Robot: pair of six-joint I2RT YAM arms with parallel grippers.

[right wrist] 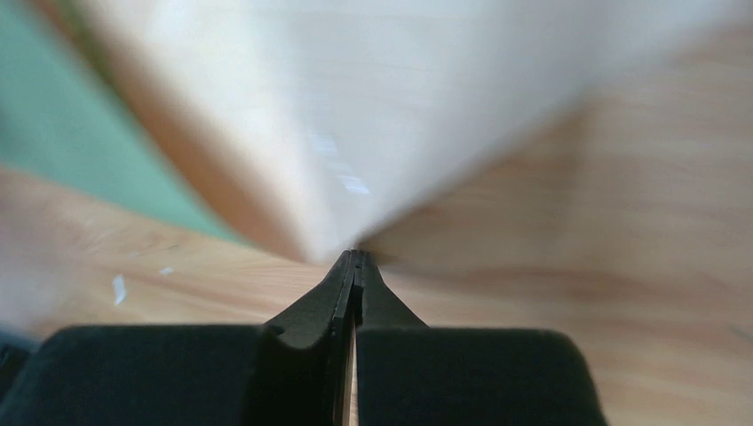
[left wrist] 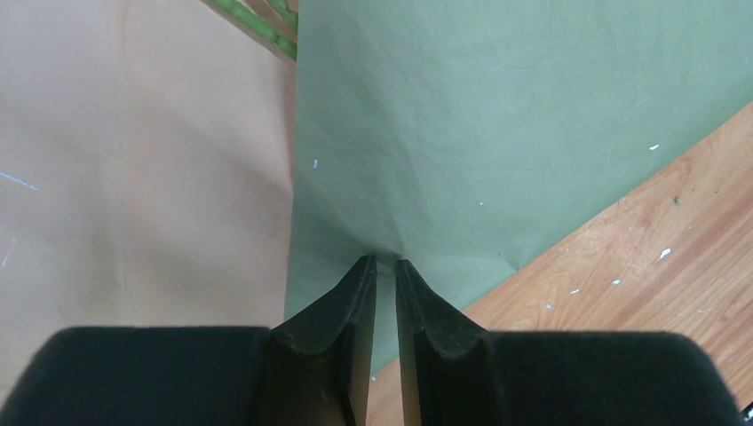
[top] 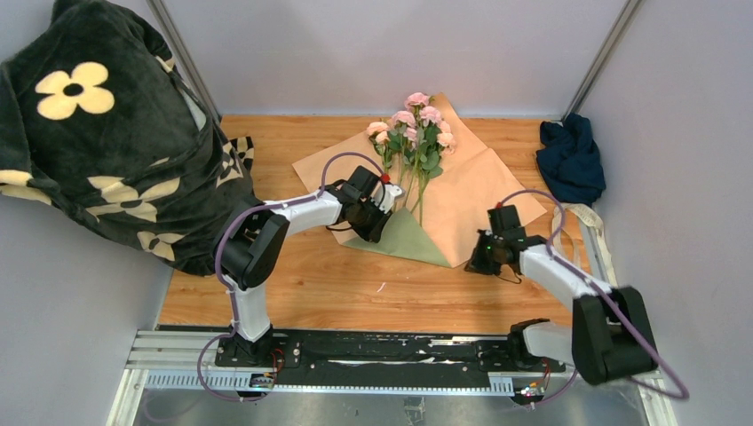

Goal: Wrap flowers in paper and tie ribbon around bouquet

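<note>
- Bare wooden tabletop (top: 355, 297) lies open along the near edge, in front of the olive-and-tan paper sheet (top: 484, 191).
- Black flower-print blanket (top: 107, 142) crowds the left side — dark navy cloth (top: 570, 160) fills the far right corner.

We see a light wooden table (top: 337, 284) enclosed by plain grey walls (top: 373, 53). A large black blanket (top: 98, 151) printed with cream flowers is heaped at the far left, spilling over the table's edge. A crumpled dark navy cloth (top: 571, 158) sits at the far right corner, against the wall. Two slim metal poles (top: 182, 53) slant up behind the table. A silver metal rail (top: 169, 359) runs along the near edge. Up close, we see tiny white flecks scattered on the wood (left wrist: 639, 266).
</note>
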